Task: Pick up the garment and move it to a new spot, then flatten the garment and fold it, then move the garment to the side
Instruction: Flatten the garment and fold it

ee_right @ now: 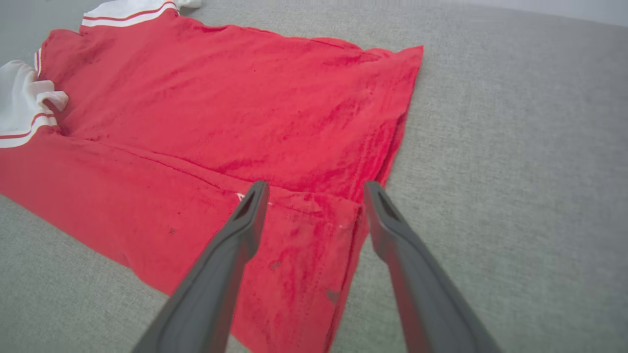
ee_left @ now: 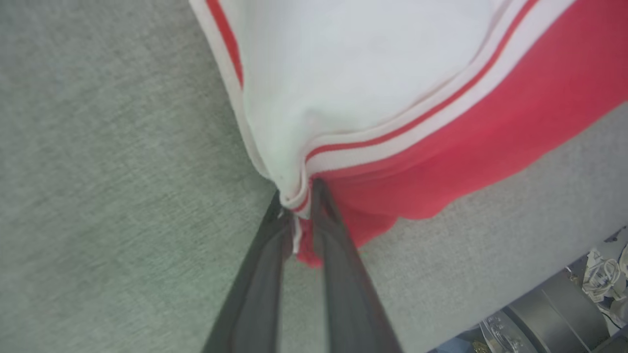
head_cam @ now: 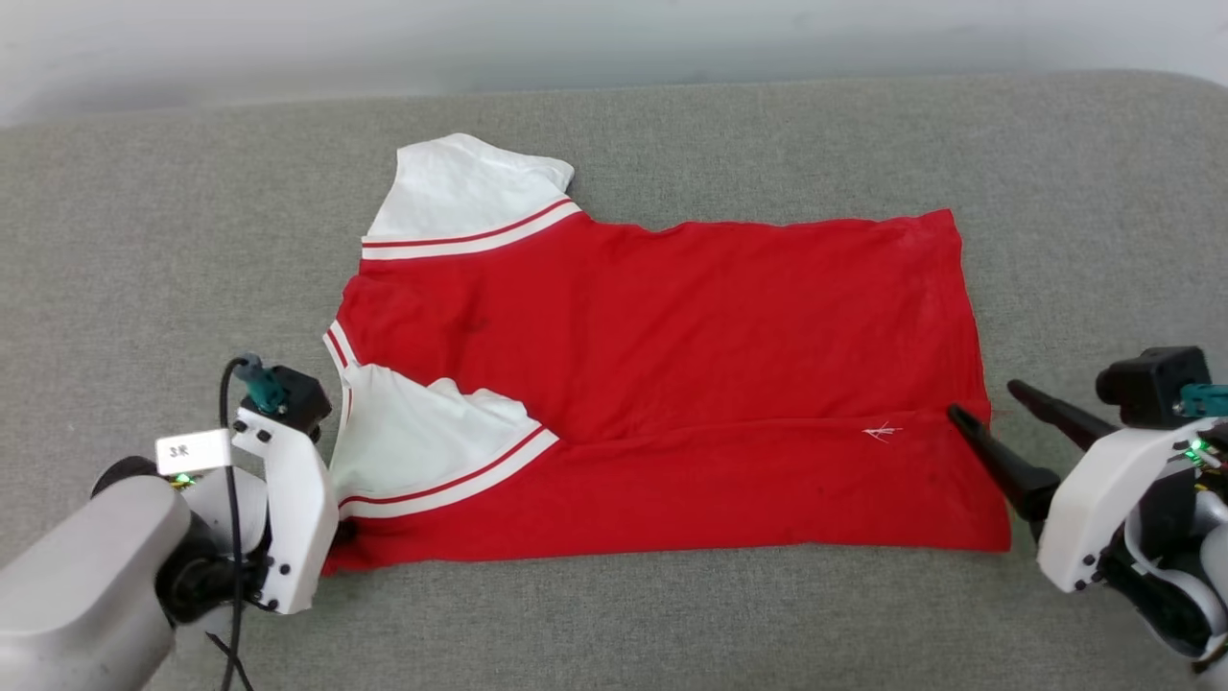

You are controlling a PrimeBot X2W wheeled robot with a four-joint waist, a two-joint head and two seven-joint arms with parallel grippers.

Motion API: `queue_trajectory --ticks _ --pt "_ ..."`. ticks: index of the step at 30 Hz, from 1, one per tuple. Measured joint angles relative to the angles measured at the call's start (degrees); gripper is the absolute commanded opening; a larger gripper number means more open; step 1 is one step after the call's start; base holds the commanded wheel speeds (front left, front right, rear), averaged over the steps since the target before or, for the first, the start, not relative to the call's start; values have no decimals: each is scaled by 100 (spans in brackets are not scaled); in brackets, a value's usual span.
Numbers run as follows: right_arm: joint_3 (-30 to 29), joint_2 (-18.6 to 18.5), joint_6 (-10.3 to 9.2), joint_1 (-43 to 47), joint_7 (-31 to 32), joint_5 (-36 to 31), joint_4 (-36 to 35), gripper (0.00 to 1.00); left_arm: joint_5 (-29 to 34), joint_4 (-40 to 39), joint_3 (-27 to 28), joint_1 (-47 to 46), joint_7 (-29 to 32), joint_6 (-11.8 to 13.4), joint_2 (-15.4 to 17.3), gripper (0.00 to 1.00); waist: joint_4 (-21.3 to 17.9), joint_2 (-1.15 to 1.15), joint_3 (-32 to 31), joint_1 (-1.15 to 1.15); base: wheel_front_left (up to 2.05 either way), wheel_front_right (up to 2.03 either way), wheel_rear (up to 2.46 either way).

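A grey woven surface (head_cam: 672, 614) spans the scene, rounded at its far right corner, with a pale wall (head_cam: 576, 38) behind. Past its edge lie white cables (ee_left: 606, 277) and a grey metal part (ee_left: 539, 314)

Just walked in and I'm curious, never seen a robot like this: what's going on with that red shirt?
A two-armed robot is folding a red shirt with white sleeves, spread on a grey padded surface. The shirt's near long side is already turned over. The left end effector pinches the cloth at the near corner by the sleeve, while the right end effector hangs open over the hem end, gripping nothing.
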Motion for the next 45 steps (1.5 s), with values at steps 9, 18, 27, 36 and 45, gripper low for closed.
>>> queue_trajectory --ticks 9,18,27,36,45 --pt "1 -812 0 -131 1362 214 -559 100 22 -463 -322 -99 -541 10 98 0 114 0 -328 0 0 0 0" --pt "220 -1074 0 -124 3111 463 -770 100 165 -823 -450 -249 -770 10 248 0 250 0 -359 0 0 0 0" --pt "413 -519 0 -141 3274 151 93 100 305 -904 -521 -466 -888 10 151 0 389 0 -84 1 0 0 0" --pt "826 -394 -18 -266 2891 258 766 96 300 -716 -586 -436 -1082 9 74 0 464 0 -60 0 0 0 0" --pt "1040 -493 0 -98 2342 719 678 0 148 -634 -610 -66 -1263 19 125 0 382 0 -539 1 0 0 0"
